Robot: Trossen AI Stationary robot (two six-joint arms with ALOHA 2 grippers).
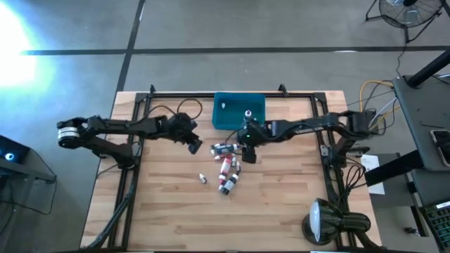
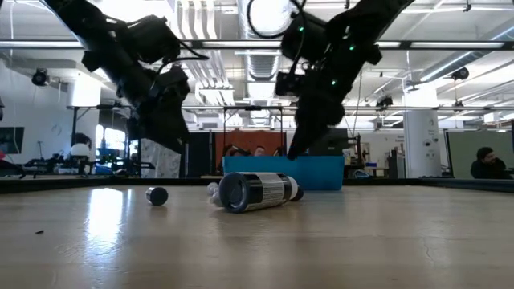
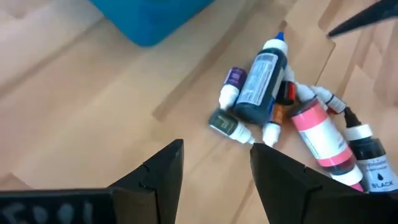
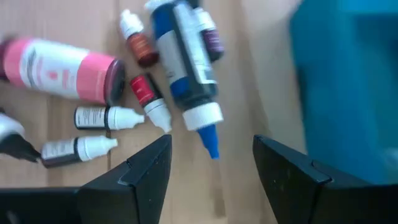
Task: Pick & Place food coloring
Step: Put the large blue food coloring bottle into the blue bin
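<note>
While both tools hover open, bottles lie mid-table, near the bin.

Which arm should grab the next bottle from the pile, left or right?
Right, probably. The open right gripper hangs directly over the pile of small white-capped food coloring bottles, next to the teal plastic bin. The open left gripper sits off to the pile's side.

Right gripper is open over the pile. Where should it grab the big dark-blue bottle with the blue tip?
Take the dark-blue bottle across its labelled body, coming straight down with the right gripper. It lies flat on the table, and the body is its widest, straightest part; the blue nozzle tapers. Small bottles crowd one side, so expect a finger to nudge them.
</note>
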